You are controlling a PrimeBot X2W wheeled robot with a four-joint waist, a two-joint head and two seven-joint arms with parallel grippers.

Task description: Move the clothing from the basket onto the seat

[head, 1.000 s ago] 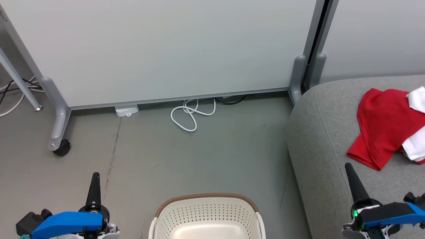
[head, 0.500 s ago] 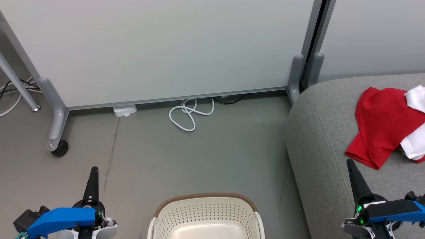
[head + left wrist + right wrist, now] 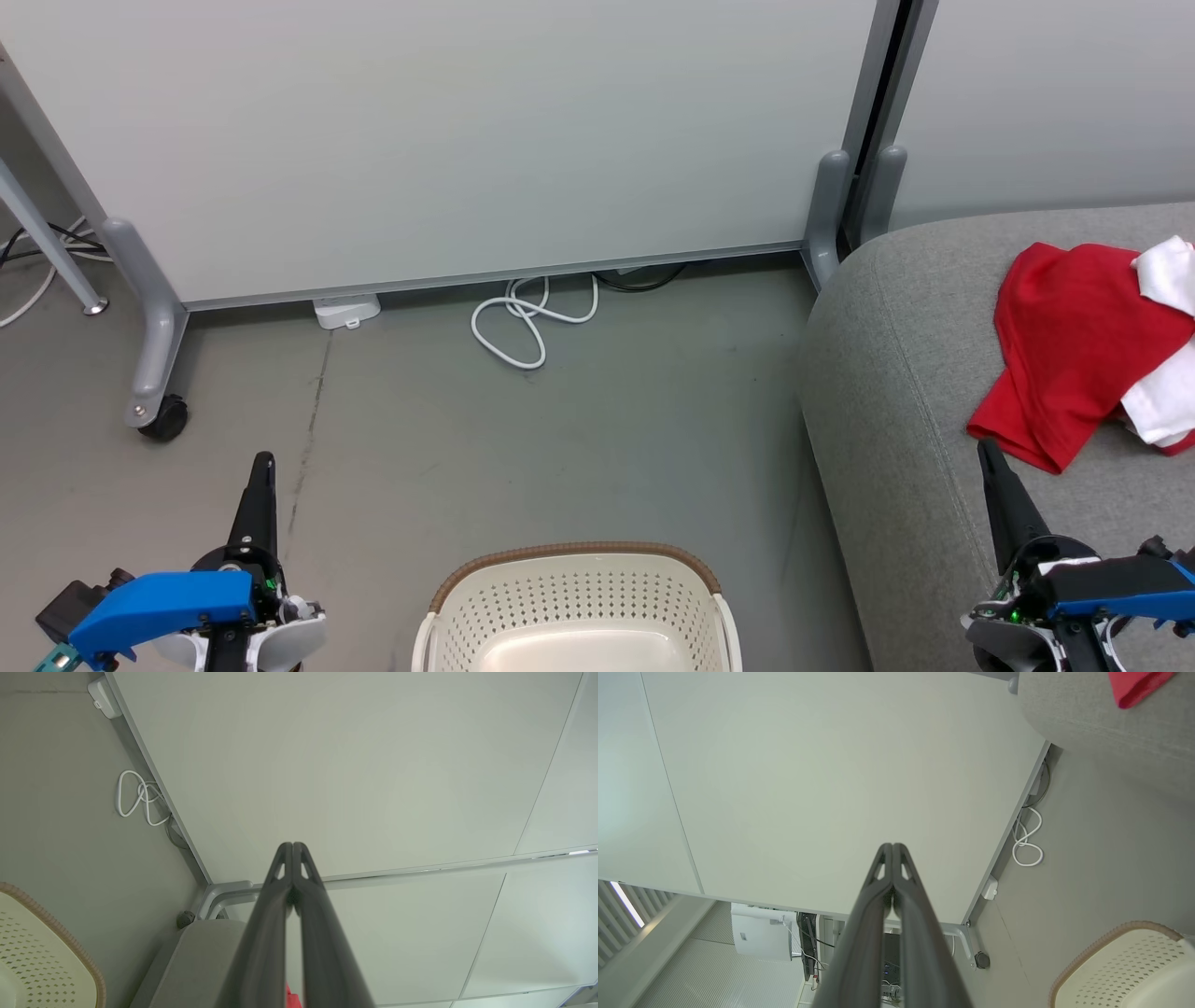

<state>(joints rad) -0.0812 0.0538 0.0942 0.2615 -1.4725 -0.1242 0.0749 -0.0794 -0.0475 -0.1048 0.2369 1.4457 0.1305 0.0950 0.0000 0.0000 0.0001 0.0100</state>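
left gripper [image 3: 264, 462]: two long dark fingers pressed together with nothing between them. It hangs over the floor, left of the basket.
right gripper [image 3: 983, 448]: fingers also pressed together, empty. The tip is near the red hem but apart from it.
clothing [image 3: 1064, 345]: soft bright red fabric garment with white panels, crumpled on the seat. Its right side runs past the frame edge.
seat [image 3: 896, 401]: large light grey woven sofa cushion, right of the basket.
basket [image 3: 579, 597]: cream-white perforated plastic, brown rim band, on the floor between your grippers. The part of the inside you can see is bare; the near part is cut off.
risk, early stop: a piece could be sitting in that hidden part. Look down before you call it done.
risk, snag: if you sweep the right arm across the cushion, the closed tip could hook the hem and drag the fabric to the floor.
risk, closed jaws: if you go back into the basket like this, you shove cloth instead of pinching it. Spread the fingers first.
risk, basket: it looks light, so an arm bump likely slides or tips it.
risk, white cable loop [image 3: 523, 327]: it lies on the floor by the pale partition panel [image 3: 467, 140]. If you roll forward, the wheels may catch it.
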